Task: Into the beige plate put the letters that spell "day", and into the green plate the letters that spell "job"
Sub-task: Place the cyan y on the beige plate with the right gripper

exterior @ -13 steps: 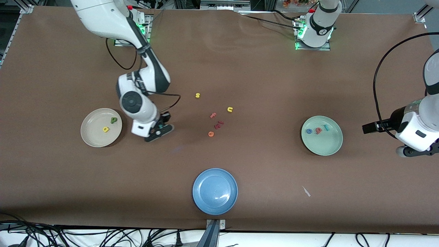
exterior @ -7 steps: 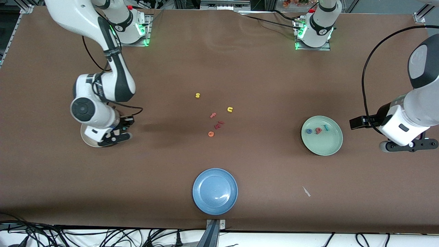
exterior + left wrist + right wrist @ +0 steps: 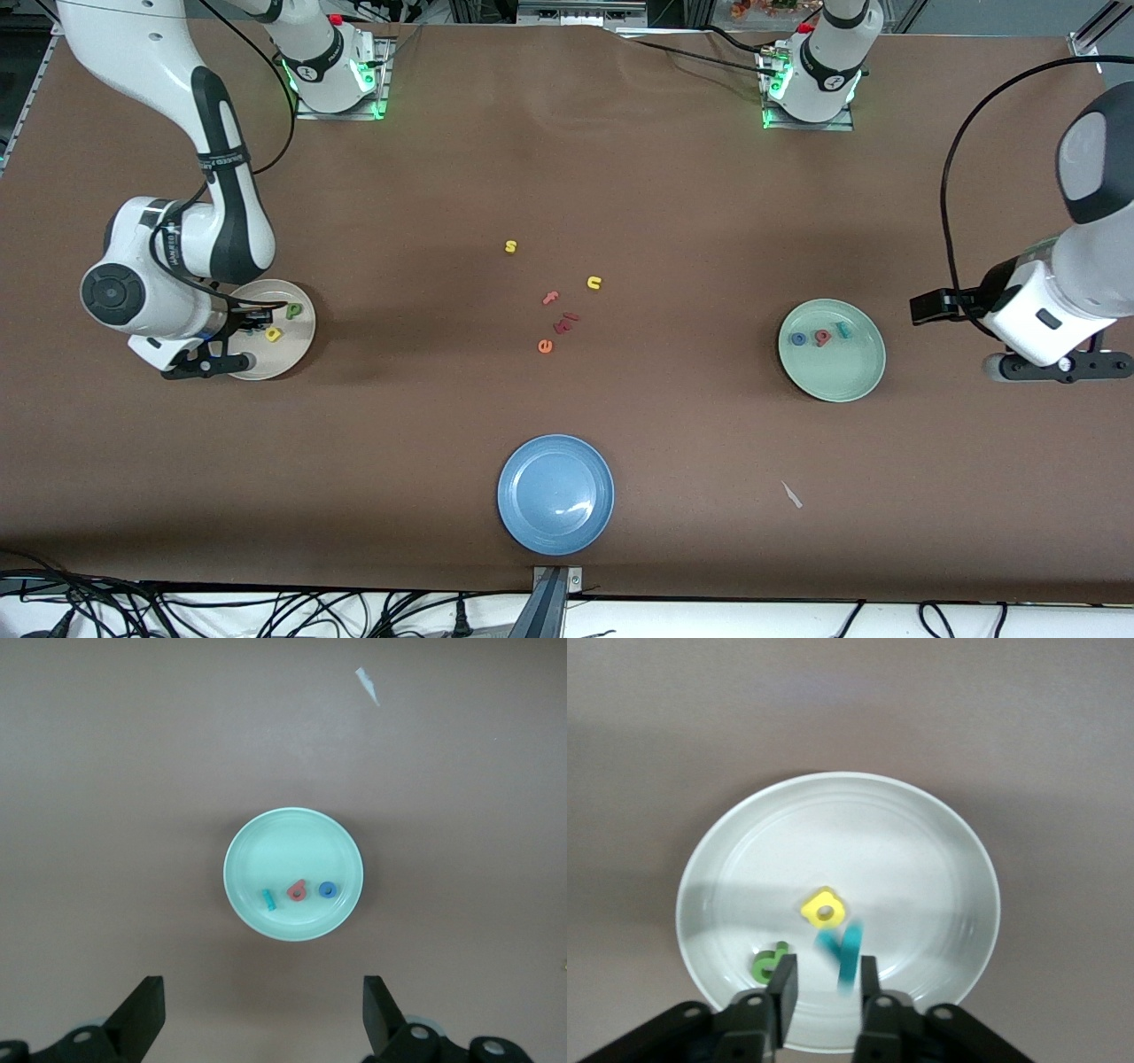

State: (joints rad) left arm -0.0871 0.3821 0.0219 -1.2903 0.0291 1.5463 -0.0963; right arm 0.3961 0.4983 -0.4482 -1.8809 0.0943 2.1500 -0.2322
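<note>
Right gripper (image 3: 822, 992) sits over the beige plate (image 3: 939, 859), at the right arm's end of the surface. Its jaws stand slightly apart, and the teal "y" (image 3: 843, 958) is blurred just below the tips; it looks released and dropping, not gripped. Yellow "a" (image 3: 824, 909) and dark green "d" (image 3: 769, 964) already lie flat in the plate, close together.

Left gripper (image 3: 262, 1014) is wide and empty, waiting off the green plate (image 3: 266, 837) toward the left arm's end. Teal "j" (image 3: 268, 899), red-pink "b" (image 3: 298, 893) and blue "o" (image 3: 328, 890) sit in a row inside it.

Handling, my read: foam letters are very light, soft and thin. They squash rather than break, and can cling to a pad or bounce on landing. Best pinched across a straight stroke, edge to edge, with light force and a low release.
</note>
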